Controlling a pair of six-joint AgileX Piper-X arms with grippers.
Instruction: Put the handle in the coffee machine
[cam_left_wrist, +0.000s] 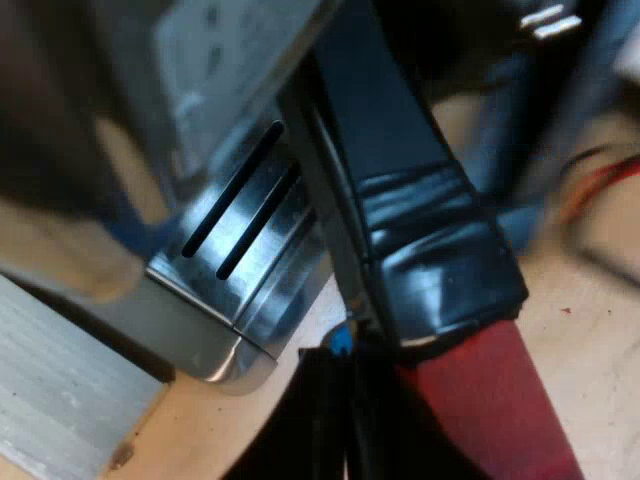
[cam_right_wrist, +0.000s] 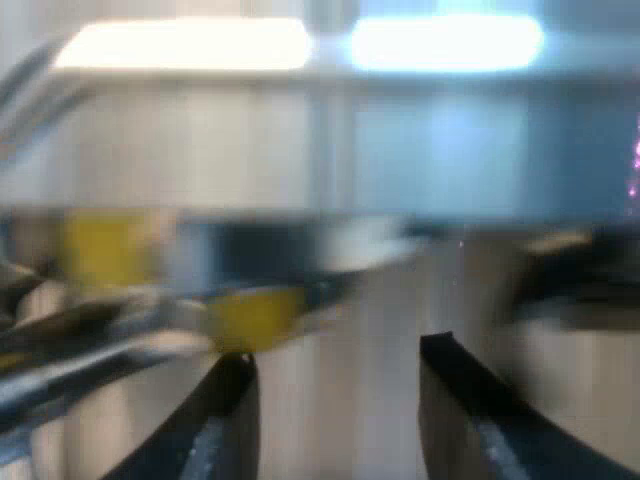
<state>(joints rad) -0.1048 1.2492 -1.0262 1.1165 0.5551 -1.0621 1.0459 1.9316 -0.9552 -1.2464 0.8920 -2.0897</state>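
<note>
Checking grasp: cannot tell whether the left gripper clamps the holder's handle, which lies close against it, just beside the espresso machine's slotted base. Right gripper released, empty. Risk: an unsecured handle slips or strikes the base.

The right gripper holds its 2 black fingers spread, an open gap between them. Beyond stands a pale, shiny surface under 2 bright strips of light. 2 yellow patches lie near 1 finger; what they are cannot be told.
</note>
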